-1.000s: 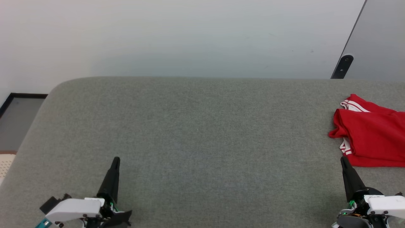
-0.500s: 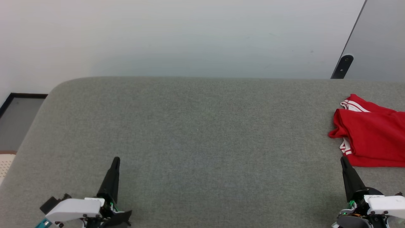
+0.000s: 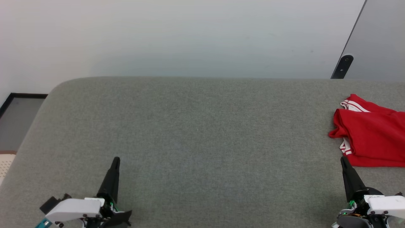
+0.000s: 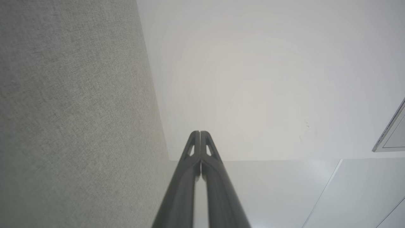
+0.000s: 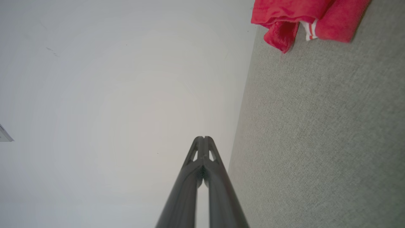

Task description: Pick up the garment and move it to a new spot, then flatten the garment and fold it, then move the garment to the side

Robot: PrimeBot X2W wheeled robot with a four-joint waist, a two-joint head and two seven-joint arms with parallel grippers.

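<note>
Garment (image 3: pixel 371 139) folded, right end effector (image 5: pixel 204 138) closed

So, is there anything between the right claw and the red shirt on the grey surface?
Nothing visible stands between them. The right claw, shut, is near the closest corner of the red shirt but apart from it, with only bare grey surface between.

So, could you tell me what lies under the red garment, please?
The garment lies folded on the grey fabric surface. Some white-striped trim peeks from between its folds; whatever else lies beneath is covered.
</note>
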